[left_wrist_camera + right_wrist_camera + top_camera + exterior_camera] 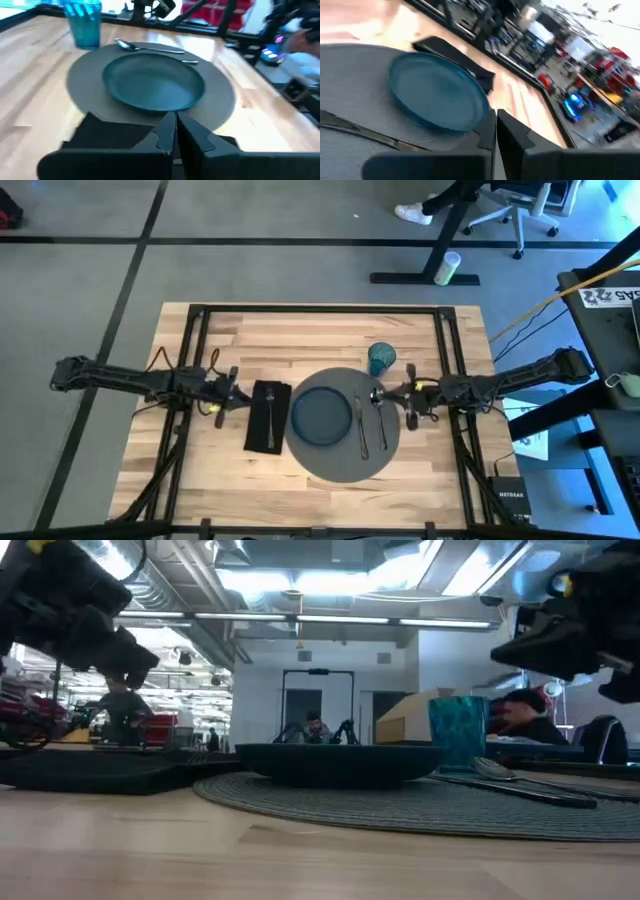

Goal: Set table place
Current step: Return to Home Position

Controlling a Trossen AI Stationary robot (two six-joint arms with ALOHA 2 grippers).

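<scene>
On the table (230,330) a round grey placemat (345,465) carries a dark blue-grey plate (320,417). A knife (362,430) and a spoon (381,425) lie on the mat to the right of the plate. Left of the mat, a fork (270,415) rests on a black napkin (258,430). A teal cup (381,358) stands at the mat's far edge. My left gripper (238,393) hovers shut by the napkin's far left corner. My right gripper (383,393) hovers shut just right of the spoon's far end. The low view shows both raised off the table.
Black metal rails (195,350) run along the table's left and right sides under the arms. Bare wood lies near the front edge (230,490) and along the far edge. Beyond the table are a floor, desks and an office chair (500,210).
</scene>
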